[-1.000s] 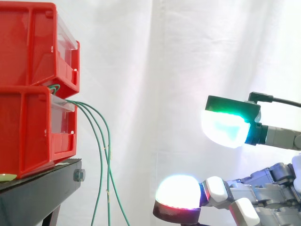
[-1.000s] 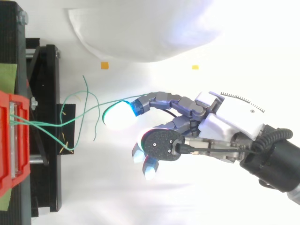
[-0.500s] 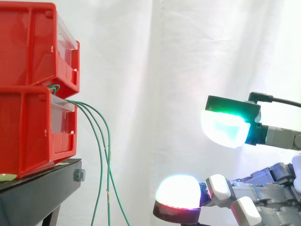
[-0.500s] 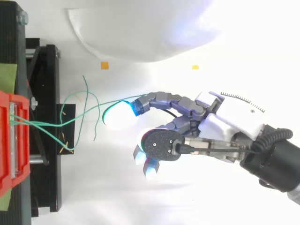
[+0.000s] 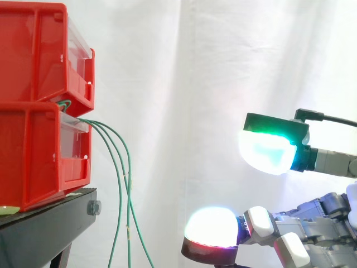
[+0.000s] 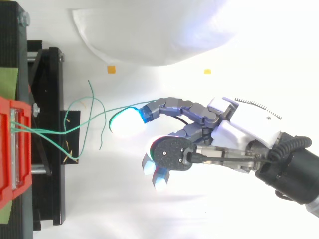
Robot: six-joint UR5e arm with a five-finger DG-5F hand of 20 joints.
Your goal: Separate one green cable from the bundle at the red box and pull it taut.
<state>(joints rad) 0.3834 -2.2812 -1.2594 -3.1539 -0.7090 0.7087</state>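
A: Side view. The hand (image 5: 312, 223) sits at lower right with its fingers (image 5: 268, 152) spread wide, one pad high and one low, nothing between them. The green cables (image 5: 129, 206) leave the red box (image 5: 33, 156) at centre left and droop to the bottom edge, well apart from the hand.

B: Step in hand?

A: The approach, by my reading. To do it well, bring the hand in towards the left with the fingers kept apart, aim at the outermost strand where the three fan out below the box, and close only once a single strand lies between the pads. Pinching near the exit would likely catch all of them.

B: Containers?

A: Two red bins stacked on the black stand (image 5: 50, 223). The upper bin (image 5: 33, 50) has a clear front, contents not readable. The cables come out at the top front of the lower box, just under the upper bin.

B: Top view.

A: The hand (image 6: 239, 132) enters from the right edge, fingers relaxed and apart, one pad (image 6: 125, 123) reaching left of centre. One strand of the cables (image 6: 50, 132) runs up to that pad; I cannot tell contact from here. Then pull away rightward, level and slowly, so the box does not slide on its stand.

B: Box here?

A: The red box (image 6: 7, 149) is at the left edge and the cables emerge from its face. Its inside is hidden.
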